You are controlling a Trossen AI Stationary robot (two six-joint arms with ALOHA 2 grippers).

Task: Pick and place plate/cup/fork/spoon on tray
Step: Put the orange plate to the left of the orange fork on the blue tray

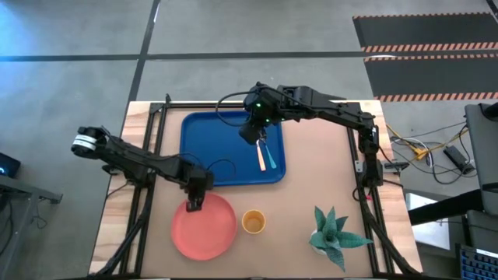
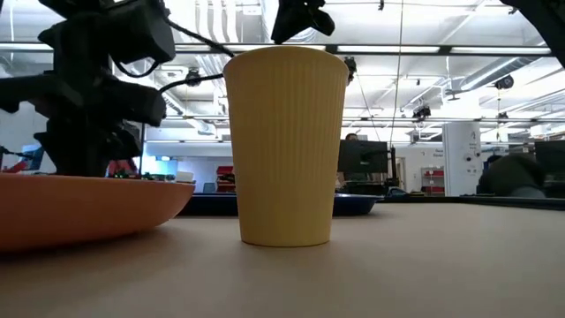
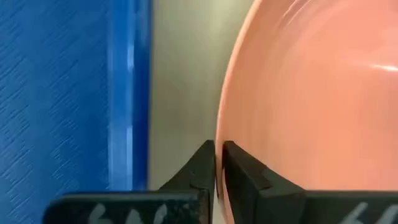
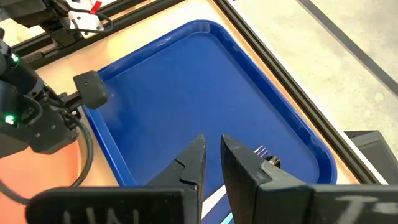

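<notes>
Left gripper [image 1: 194, 204]: we find it low at the plate's upper-left edge in the high view. In the left wrist view its fingers [image 3: 200, 167] are pressed together on the plate's rim, one finger on each side of it.

Plate [image 1: 205, 225]: lies flat on the table in the lower middle of the high view, just below the tray's lower edge and apart from it; a strip of bare table shows between them in the left wrist view. Round, so we record no long axis.

Right gripper [image 1: 254, 134]: hangs over the right half of the tray, upper centre of the high view. Its fingers [image 4: 193, 163] stand a narrow gap apart and we see nothing between them.

Spoon [image 1: 270, 155] and fork [image 1: 261, 152]: both lie inside the tray near its right rim, side by side. Long axes run roughly top to bottom of the high view, slightly tilted. The fork's tines show beside the right gripper in the right wrist view, pointing to the frame's upper right.

Cup [image 1: 253, 222]: upright on the table, just right of the plate, mouth up, outside the tray.

Tray [image 1: 210, 155]: long axis left to right, at the upper edge of the table, left of centre.

Potted plant [image 1: 333, 232]: lower right of the table, well apart from the tray.
</notes>
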